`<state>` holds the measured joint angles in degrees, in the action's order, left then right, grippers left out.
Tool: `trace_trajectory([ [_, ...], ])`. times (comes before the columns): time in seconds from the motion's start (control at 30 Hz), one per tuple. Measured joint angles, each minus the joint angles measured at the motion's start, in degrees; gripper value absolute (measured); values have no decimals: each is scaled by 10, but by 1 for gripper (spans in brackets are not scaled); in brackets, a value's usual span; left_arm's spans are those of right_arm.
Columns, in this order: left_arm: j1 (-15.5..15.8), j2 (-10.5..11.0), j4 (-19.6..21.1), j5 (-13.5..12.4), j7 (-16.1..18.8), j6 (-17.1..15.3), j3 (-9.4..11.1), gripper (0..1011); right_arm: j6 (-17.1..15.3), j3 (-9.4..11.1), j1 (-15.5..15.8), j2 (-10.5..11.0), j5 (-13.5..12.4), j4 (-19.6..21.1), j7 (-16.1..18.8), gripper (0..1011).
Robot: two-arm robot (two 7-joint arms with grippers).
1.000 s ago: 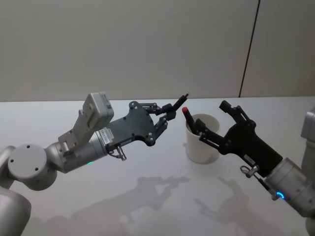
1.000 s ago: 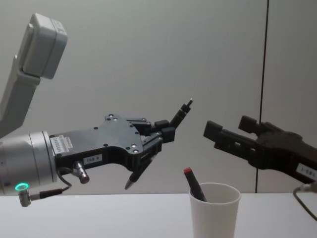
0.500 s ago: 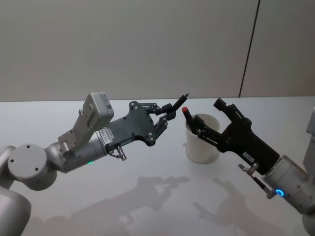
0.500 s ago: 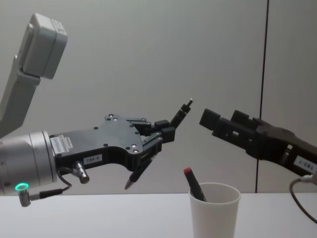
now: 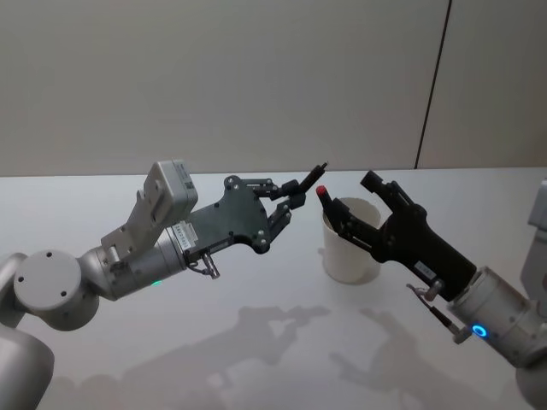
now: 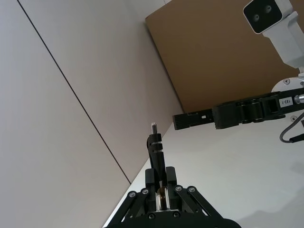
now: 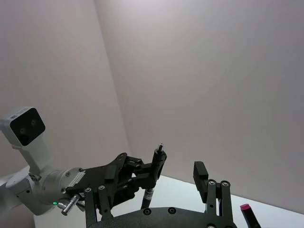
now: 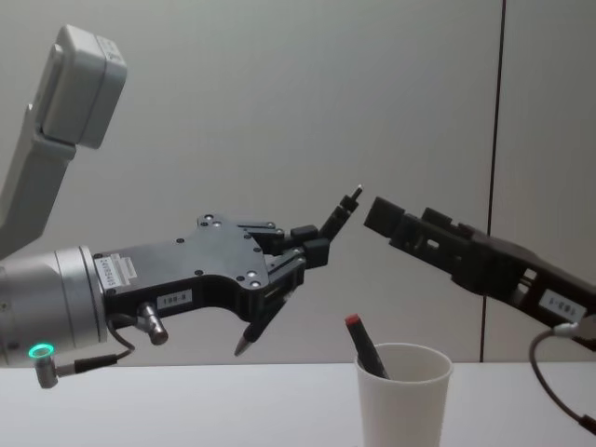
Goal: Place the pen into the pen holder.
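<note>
Now: L claw (image 5: 289, 196) clamped on black pen (image 8: 341, 211), held tilted in the air, tip end lowest, well up and left of pen holder (image 5: 349, 256).
R claw (image 5: 352, 196) w/ fingers apart, raised above holder on its right side; holder upright on white table (image 5: 256, 342), red-capped pen (image 8: 362, 346) leaning inside.

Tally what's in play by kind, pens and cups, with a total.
Pens: 2 (slim black pen held tilted in the left gripper; red-topped dark pen leaning inside the cup)
Cups: 1 (plain white tapered paper cup)
Total: 3
</note>
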<state>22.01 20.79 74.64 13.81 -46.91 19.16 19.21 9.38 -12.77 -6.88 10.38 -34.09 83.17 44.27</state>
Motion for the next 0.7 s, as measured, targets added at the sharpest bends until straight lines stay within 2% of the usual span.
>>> trace_trajectory([
  [0.7, 0, 0, 0, 0, 0, 0, 0, 142, -4, -14, -14, -11, -17, -10, 13, 1002],
])
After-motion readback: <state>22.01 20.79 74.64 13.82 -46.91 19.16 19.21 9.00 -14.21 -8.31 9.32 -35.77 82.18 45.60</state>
